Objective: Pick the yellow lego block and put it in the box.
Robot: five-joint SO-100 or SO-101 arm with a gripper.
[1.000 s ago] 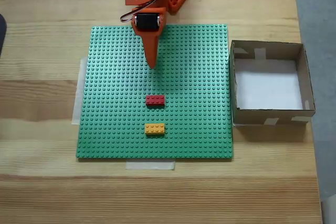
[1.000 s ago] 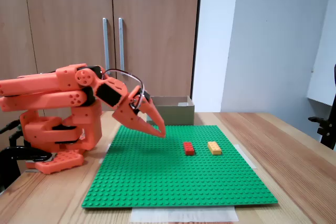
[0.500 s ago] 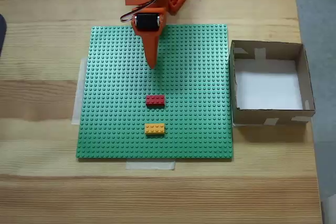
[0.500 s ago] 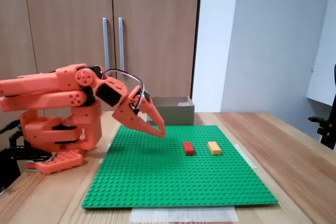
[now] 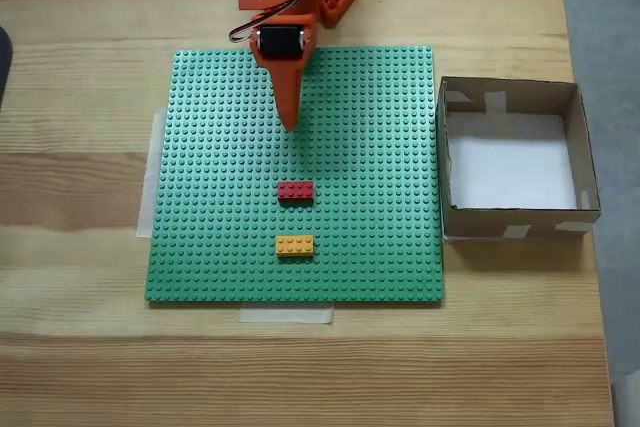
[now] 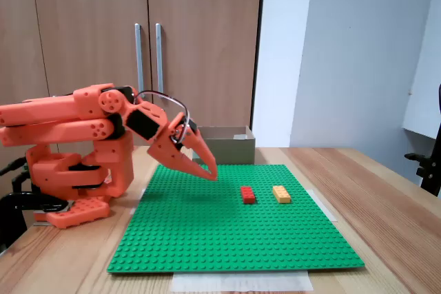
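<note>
The yellow lego block (image 5: 295, 245) (image 6: 281, 193) lies on the green baseplate (image 5: 380, 147), near its front edge in a fixed view from above. A red brick (image 5: 295, 190) (image 6: 247, 195) lies just beyond it, toward the arm. The box (image 5: 515, 97) (image 6: 227, 148), brown cardboard with a white floor, stands off the baseplate's right side and holds nothing. My orange gripper (image 5: 290, 125) (image 6: 211, 175) hovers low over the baseplate, fingers together and pointing toward the bricks, a short way from the red one. Nothing is held.
The arm's orange base (image 6: 76, 170) sits at the table's far edge in a fixed view from above. Pale tape strips (image 5: 285, 315) hold the baseplate to the wooden table (image 5: 80, 347). Wooden cabinet doors (image 6: 145, 39) stand behind.
</note>
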